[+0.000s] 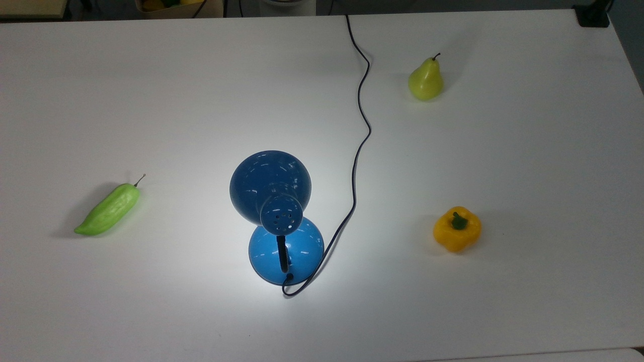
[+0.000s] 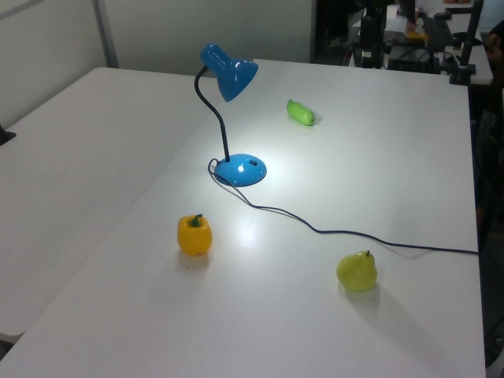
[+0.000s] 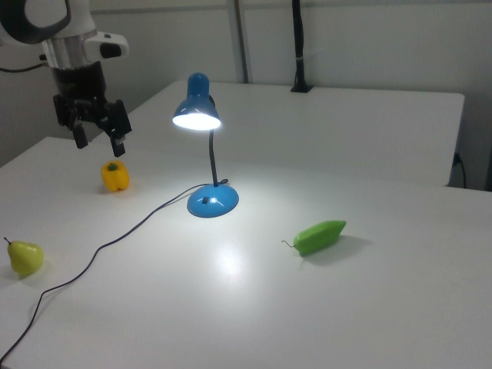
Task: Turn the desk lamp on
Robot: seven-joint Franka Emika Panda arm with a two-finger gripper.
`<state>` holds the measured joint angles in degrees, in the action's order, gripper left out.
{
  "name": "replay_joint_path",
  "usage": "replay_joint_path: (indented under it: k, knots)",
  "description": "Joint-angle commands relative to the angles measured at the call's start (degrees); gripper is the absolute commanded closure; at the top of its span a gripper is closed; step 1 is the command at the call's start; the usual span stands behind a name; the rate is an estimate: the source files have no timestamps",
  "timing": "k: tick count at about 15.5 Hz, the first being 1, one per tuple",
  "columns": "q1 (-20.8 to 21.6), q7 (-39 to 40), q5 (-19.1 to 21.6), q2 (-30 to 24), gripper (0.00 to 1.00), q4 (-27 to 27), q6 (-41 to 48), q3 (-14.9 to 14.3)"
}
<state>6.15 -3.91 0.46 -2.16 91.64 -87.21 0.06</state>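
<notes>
overhead, the white table (image 1: 528,151) holds the desk lamp (image 1: 274,201), its dome hiding part of the base. the right view shows its lit shade facing down, neck rising upright, well to the right view's right of the gripper (image 3: 98,137), whose fingers hang spread, holding nothing, above the yellow bell pepper (image 3: 115,176).

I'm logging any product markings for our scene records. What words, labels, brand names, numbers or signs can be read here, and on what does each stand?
None can be read.
The desk lamp, lit, carries no visible lettering on shade or base.
The pear, yellow bell pepper and green pepper are unmarked.
The gripper shows no legible label.
</notes>
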Motion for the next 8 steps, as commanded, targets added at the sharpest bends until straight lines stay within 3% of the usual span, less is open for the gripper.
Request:
replay_joint_path:
  k: [1,4,8]
  knots:
    - [0.62,-2.69,0.77,-0.13,0.0,-0.15,-3.91,-0.41]
    - [0.62,-0.59,0.85,0.66,0.0,0.82,-11.12,-0.85]
    - [0.53,5.65,0.85,1.28,0.0,0.82,-13.34,-1.37]
